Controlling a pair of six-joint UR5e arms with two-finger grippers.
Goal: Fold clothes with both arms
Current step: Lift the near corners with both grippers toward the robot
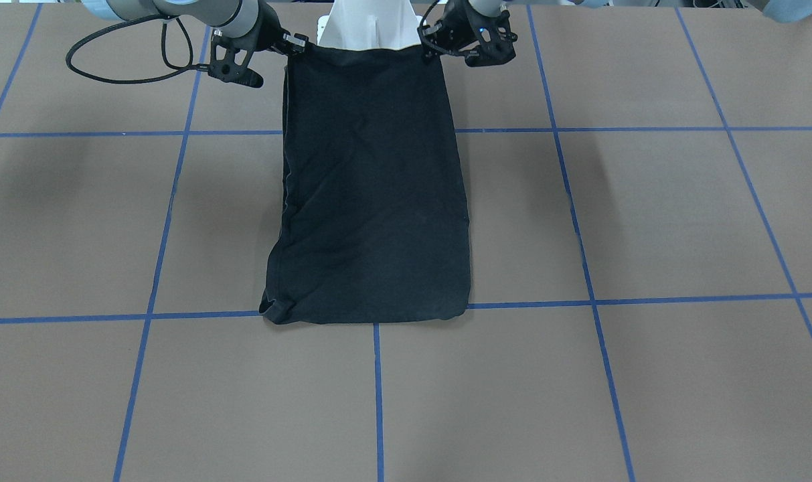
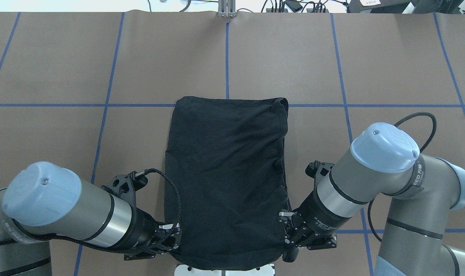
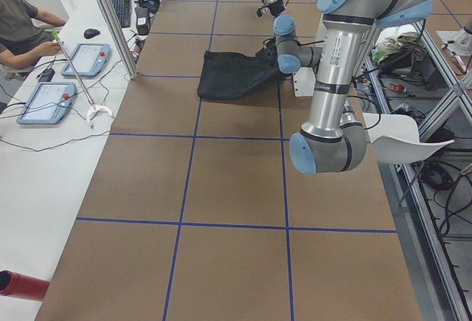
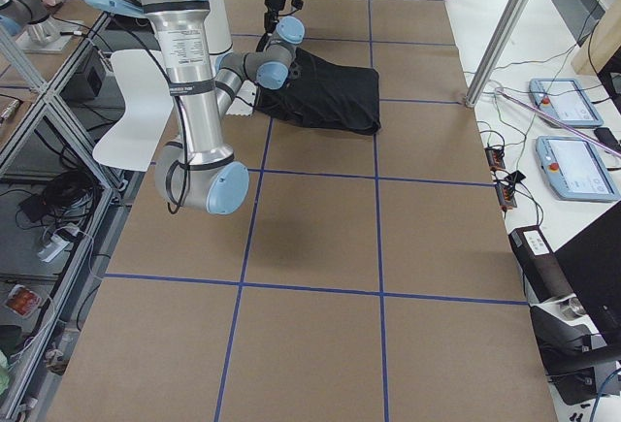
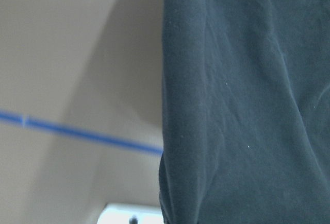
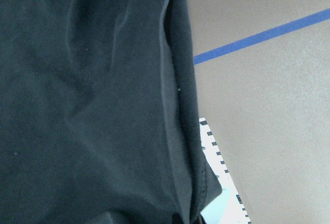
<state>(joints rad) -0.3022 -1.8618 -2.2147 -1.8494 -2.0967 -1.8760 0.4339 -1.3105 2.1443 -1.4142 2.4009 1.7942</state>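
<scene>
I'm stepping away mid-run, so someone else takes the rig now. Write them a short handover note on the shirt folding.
Left gripper: shut on the T-shirt at its near left corner.
Right gripper: shut on the near right corner.
T-shirt: a long narrow black rectangle, near edge lifted by the robot's base, far end flat on the table.
Done: sides appear folded in.
Left: probably carry the near edge over to the far end, then release.

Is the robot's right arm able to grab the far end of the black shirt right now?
Probably not yet. The right gripper looks shut on the T-shirt at its near corner, so it is busy. Nothing stands on the table beside the shirt, so after letting go the way seems free.
</scene>
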